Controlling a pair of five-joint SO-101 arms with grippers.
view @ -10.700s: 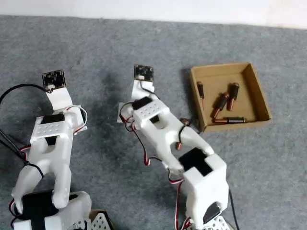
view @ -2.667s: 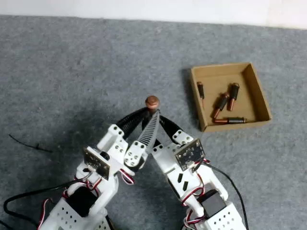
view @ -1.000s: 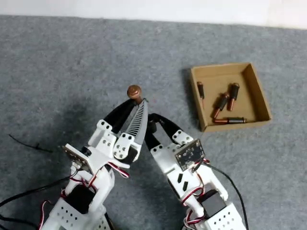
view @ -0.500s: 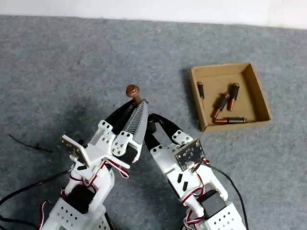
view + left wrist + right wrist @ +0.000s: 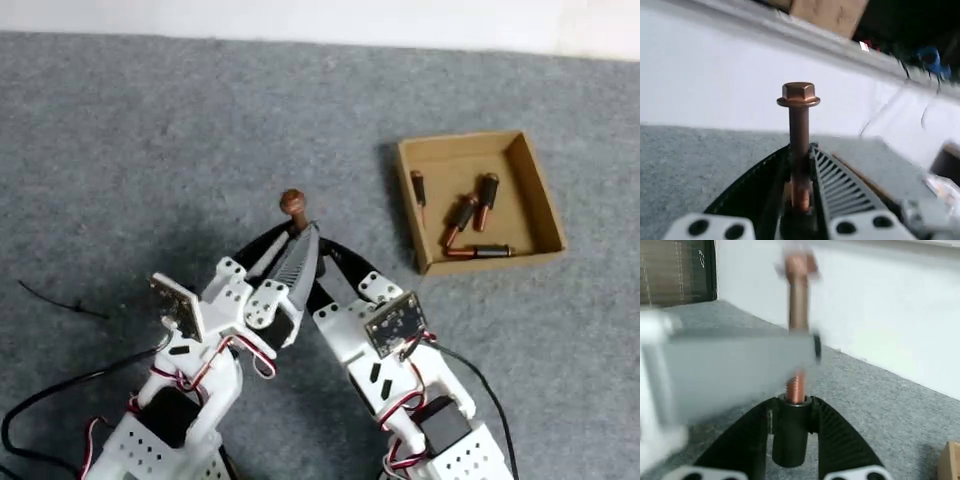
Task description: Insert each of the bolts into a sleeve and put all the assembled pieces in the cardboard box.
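Observation:
My left gripper (image 5: 296, 232) (image 5: 801, 150) is shut on a copper bolt (image 5: 799, 130) held upright, its hex head (image 5: 292, 202) uppermost. My right gripper (image 5: 792, 407) is shut on a black sleeve (image 5: 790, 432), also upright. The bolt's threaded end (image 5: 796, 386) sits right at the sleeve's mouth, and the left gripper's finger (image 5: 740, 360) crosses in front of the bolt. In the high view both arms meet at mid-table, left of the cardboard box (image 5: 545, 215), which holds several assembled pieces (image 5: 470, 212).
The grey carpeted table (image 5: 150, 140) spreads around the arms. A thin black scrap (image 5: 60, 302) lies at the left. A white wall (image 5: 320, 20) borders the far edge. Cables (image 5: 60, 395) trail from the arm bases at the near edge.
The left gripper with the bolt swung away to the left about a second ago and has now come back right, bringing the bolt's tip over the sleeve. The right arm stayed still.

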